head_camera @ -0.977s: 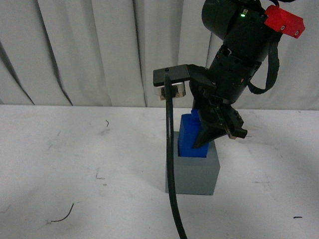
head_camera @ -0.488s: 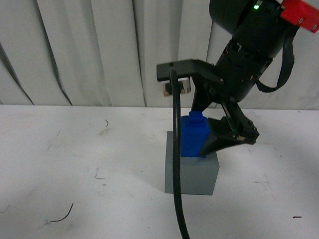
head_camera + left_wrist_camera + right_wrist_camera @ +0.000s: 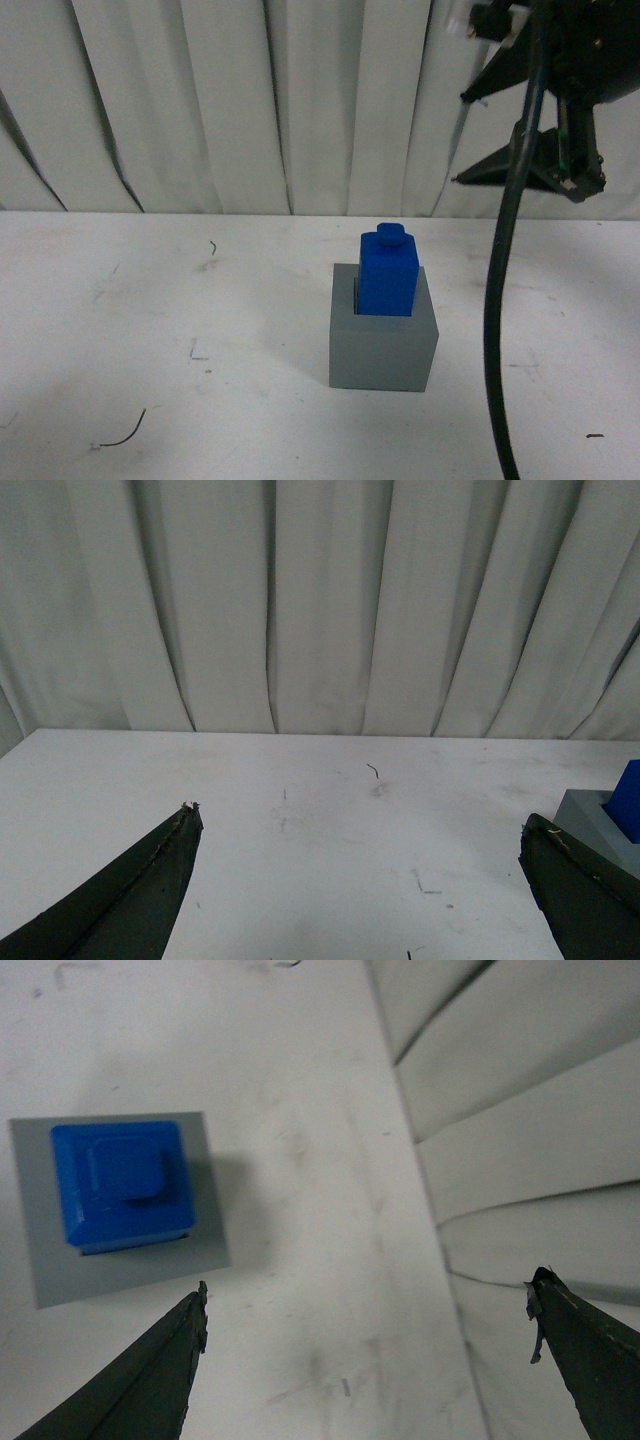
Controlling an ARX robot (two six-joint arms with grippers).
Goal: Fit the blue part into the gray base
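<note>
The blue part (image 3: 388,272) stands upright with its lower end in the recess of the gray base (image 3: 384,352), knob on top, in the middle of the white table. My right gripper (image 3: 468,135) is open and empty, high above and to the right of it, near the curtain. The right wrist view looks down on the blue part (image 3: 122,1185) in the gray base (image 3: 130,1268), off to one side of the open right gripper (image 3: 370,1285). My left gripper (image 3: 360,820) is open and empty over bare table. The gray base (image 3: 590,818) and a sliver of the blue part (image 3: 630,800) show beside one of its fingers.
A white curtain (image 3: 200,100) hangs behind the table (image 3: 150,330). A black cable (image 3: 497,330) hangs from my right arm, to the right of the base. A small black wire scrap (image 3: 125,435) lies at the front left.
My right gripper has let go of the blue part and risen up and to the right, away from it. The blue part, tilted before, now stands straight in the base.
</note>
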